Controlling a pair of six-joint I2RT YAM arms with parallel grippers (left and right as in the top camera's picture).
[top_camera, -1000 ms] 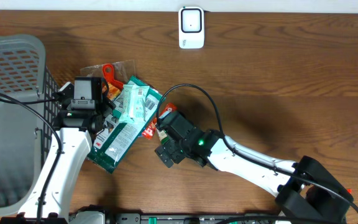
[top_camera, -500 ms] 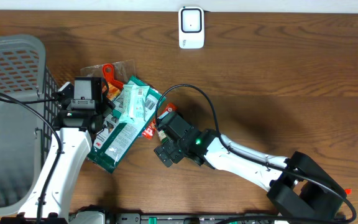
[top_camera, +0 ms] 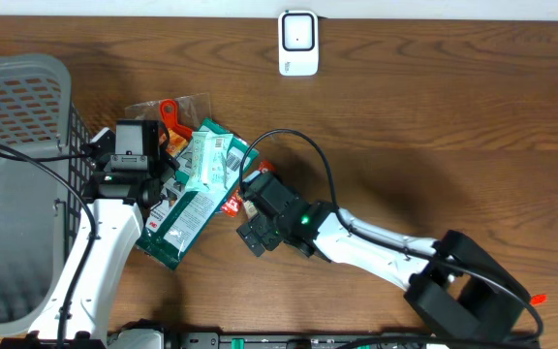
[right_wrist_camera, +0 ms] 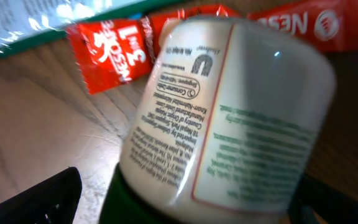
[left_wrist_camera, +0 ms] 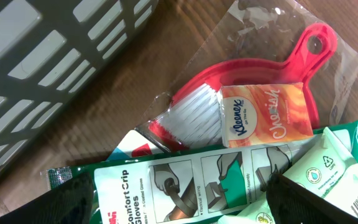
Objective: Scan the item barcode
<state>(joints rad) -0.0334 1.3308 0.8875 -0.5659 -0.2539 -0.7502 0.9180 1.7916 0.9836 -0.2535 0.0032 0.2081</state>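
Step in hand: grasp. Right claw (right_wrist_camera: pixel 188 190) stands wide open, straddling the bottle (right_wrist_camera: pixel 229 112), which lies between its jaws, ungripped. Left claw (left_wrist_camera: pixel 185 205) open, empty. Next: close on bottle, lift, present it to the scanner (top_camera: pixel 298 43), well apart from the claw.

White arm links (top_camera: pixel 386 254), black joints (top_camera: pixel 458 296), looping black cables (top_camera: pixel 303 142), green lights (top_camera: pixel 306 221)

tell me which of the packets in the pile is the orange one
The small orange Kleenex tissue packet, lying across the red plastic dustpan. The glove packet is green and white, the wipes packet pale green, the coffee sachets red.
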